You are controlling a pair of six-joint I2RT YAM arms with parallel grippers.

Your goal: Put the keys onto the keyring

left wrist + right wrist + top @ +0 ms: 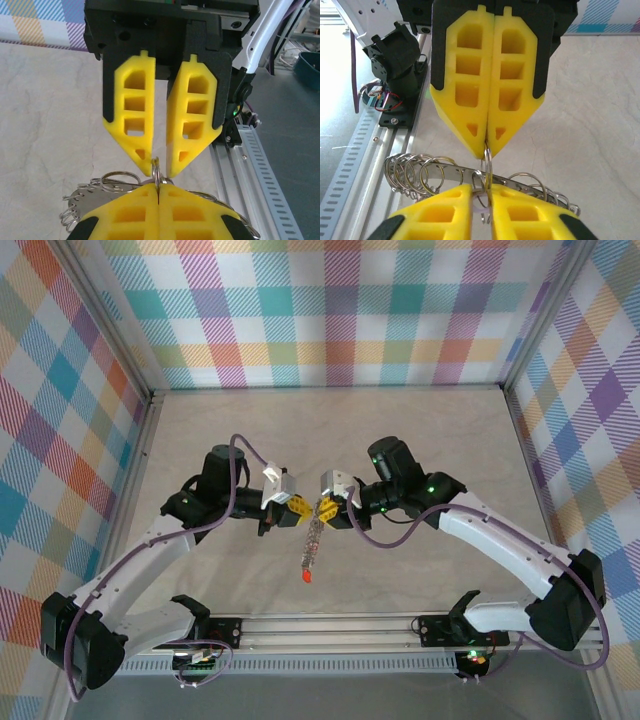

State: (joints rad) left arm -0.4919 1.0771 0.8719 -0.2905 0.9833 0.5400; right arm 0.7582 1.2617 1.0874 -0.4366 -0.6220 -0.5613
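Nearest the bases: red key (305,578) at the low end of the keyring (311,540), a thin silvery strand running from the grippers toward the near edge. It looks to hang clear of the table (420,430); not certain.

Mid-table: left gripper (297,508) and right gripper (326,506) meet tip to tip.
- Left: jaws pressed flat together, clamped on the keyring. One loop (487,159) stands edge-on out of its tips. The other loops fan out just below, bunched toward the rail side.
- Right: jaws drawn near together with a slim gap left. The loop's wire runs into that gap. A pale scrap (480,209) sits there too, maybe the lilac key's head; too small to say. Cannot tell whether this gripper truly pinches anything.

Step in hand, as judged: threading. Left steadies the loop, right works at it.

Next move calls for: a left hold only until the right closes on the loop, then a fresh left grip; a small, slow feed from the right along the wire; no pull that drags the loop out of the left tips.

Beyond: bare table, then checked walls (330,310).
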